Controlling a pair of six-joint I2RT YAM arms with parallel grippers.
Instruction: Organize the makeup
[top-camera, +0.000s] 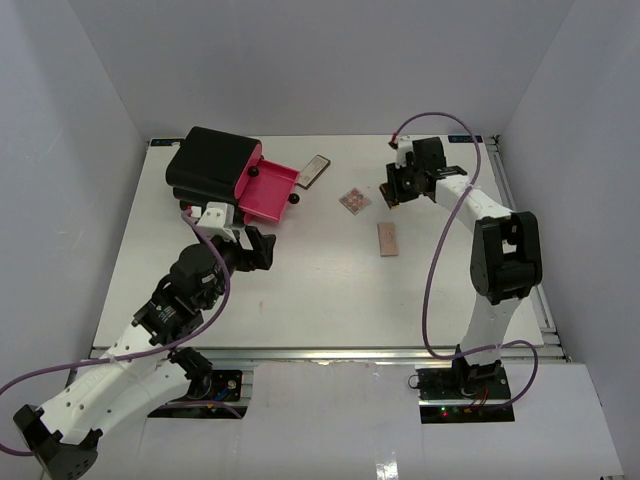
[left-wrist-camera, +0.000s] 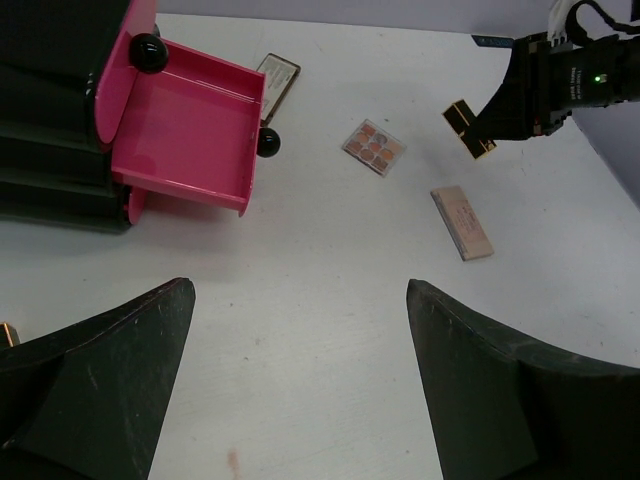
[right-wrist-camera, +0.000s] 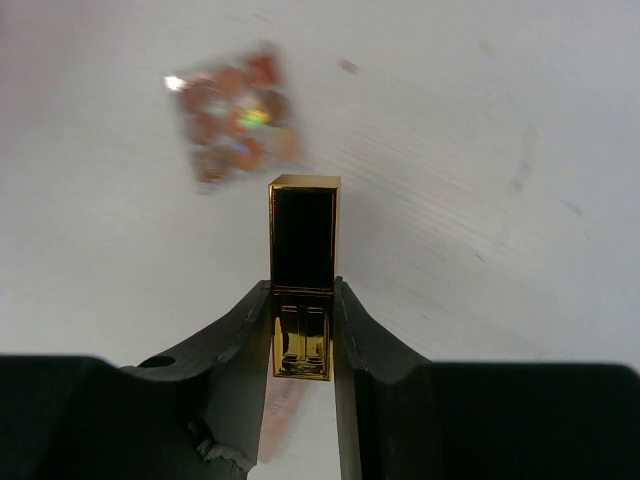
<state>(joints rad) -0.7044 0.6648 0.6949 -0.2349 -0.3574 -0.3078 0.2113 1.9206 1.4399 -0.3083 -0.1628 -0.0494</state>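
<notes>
Right gripper (right-wrist-camera: 302, 300): fingers clenched on the gold-and-black tube (right-wrist-camera: 303, 262), pinching its lower gold end.
Left gripper (left-wrist-camera: 300, 290): fingers spread wide, nothing held, above the table (left-wrist-camera: 330, 330) near the open pink drawer (left-wrist-camera: 190, 130).
Tube: small, squared, gold edges around black faces; at the table's far right, just beside the square palette (left-wrist-camera: 375, 146).
Rectangular palette (left-wrist-camera: 462, 222): flat, nearer.

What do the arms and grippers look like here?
Both arms are white segments with black joints. The left arm and right arm each trail a purple cable. The left gripper and right gripper have broad black fingers; a green light glows on the right one.
</notes>
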